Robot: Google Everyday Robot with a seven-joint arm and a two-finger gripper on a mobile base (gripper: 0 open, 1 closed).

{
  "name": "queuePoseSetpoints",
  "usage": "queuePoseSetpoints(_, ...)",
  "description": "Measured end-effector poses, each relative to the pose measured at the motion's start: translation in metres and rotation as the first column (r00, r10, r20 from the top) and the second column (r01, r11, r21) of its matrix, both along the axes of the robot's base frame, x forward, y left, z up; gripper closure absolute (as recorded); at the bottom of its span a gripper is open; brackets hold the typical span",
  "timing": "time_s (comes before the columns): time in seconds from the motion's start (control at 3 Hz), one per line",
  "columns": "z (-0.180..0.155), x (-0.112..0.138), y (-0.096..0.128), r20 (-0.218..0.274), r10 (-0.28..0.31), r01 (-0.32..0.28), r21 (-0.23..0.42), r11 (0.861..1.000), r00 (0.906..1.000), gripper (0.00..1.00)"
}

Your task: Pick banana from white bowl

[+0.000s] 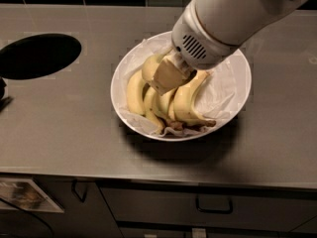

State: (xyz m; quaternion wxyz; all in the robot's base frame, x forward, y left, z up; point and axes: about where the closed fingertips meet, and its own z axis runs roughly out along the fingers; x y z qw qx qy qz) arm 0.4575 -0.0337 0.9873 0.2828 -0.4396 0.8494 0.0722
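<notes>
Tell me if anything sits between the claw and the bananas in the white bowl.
Nothing visible does. The claw is raised above the white bowl, over the banana bunch, with no other object between them. Only crumpled paper lies under and beside the bananas.

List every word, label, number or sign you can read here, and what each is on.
None can be read.
The printed sheet on the cabinet front at lower left is illegible.
The pincer, above the yellow bananas in the round white bowl, bears no text.
</notes>
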Motion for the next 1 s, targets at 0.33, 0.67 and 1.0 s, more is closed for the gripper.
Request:
queuePoseSetpoints(0.33, 0.014, -0.008, -0.015, 0.03, 0.028, -0.029, 0.054, 0.998, 0.9992, 1.0)
queuePoseSetpoints(0.67, 0.035, -0.019, -0.04, 0.089, 0.061, -0.073, 0.139, 0.988, 0.9941, 1.0)
queuePoseSetpoints(1.0, 0.046, -0.027, -0.054, 0.126, 0.117, -0.142, 0.21, 0.967, 0.9851, 1.0)
